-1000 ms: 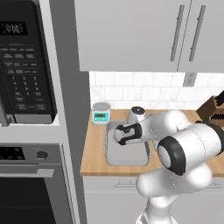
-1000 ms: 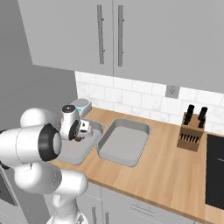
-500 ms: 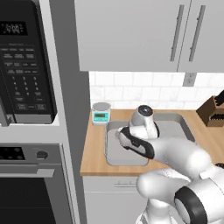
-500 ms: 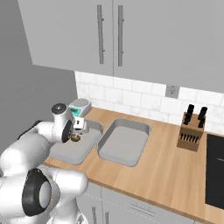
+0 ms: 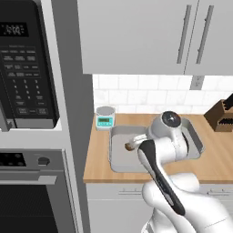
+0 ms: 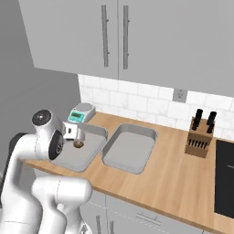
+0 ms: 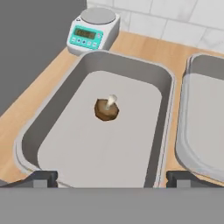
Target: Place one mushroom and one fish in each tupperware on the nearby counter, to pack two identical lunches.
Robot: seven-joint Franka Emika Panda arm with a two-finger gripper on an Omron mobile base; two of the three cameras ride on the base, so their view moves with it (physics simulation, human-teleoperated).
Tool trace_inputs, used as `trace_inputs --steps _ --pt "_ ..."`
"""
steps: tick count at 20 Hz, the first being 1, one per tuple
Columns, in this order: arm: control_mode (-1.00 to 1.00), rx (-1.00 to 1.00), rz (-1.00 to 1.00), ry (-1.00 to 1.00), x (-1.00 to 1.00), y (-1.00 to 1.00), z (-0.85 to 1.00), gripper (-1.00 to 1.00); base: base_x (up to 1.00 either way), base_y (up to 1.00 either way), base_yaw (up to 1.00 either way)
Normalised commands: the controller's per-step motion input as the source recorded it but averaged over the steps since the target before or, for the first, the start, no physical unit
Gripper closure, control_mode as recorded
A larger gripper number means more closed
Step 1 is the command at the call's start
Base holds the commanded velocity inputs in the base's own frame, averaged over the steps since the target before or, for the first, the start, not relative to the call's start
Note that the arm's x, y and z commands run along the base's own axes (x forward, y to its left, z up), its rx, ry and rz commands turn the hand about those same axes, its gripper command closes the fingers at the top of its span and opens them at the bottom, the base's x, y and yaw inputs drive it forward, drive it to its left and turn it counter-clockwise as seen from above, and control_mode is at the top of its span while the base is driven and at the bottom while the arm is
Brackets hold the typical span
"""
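Beneath the wide-open pincer (image 7: 112, 178), a mushroom (image 7: 107, 108) lies in the left tupperware (image 7: 52, 118); no writing is readable.

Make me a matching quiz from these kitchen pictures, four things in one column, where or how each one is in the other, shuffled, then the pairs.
Things
1. small brown mushroom
2. right-hand grey rectangular tray
3. round grey scale with teal display
4. wooden knife block

Places or states
A. beside the dark stovetop
B. nothing inside it
C. lying in the left-hand grey tray
D. against the tiled wall, behind the left tray

Pairs: 1-C, 2-B, 3-D, 4-A
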Motion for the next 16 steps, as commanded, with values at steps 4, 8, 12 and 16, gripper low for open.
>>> trace_inputs --steps 4,8,12,16 --pt "-1.00 0.00 0.00 0.02 -0.98 -0.40 0.96 -1.00 0.00 0.00 0.00" --pt "-1.00 0.00 0.00 0.01 -0.94 -0.19 0.91 -1.00 0.00 0.00 0.00" --pt "-1.00 0.00 0.00 -0.21 -0.98 -0.12 0.10 -1.00 0.00 0.00 0.00" --pt "-1.00 0.01 0.00 -0.42 -1.00 0.00 0.00 -1.00 0.00 0.00 0.00"
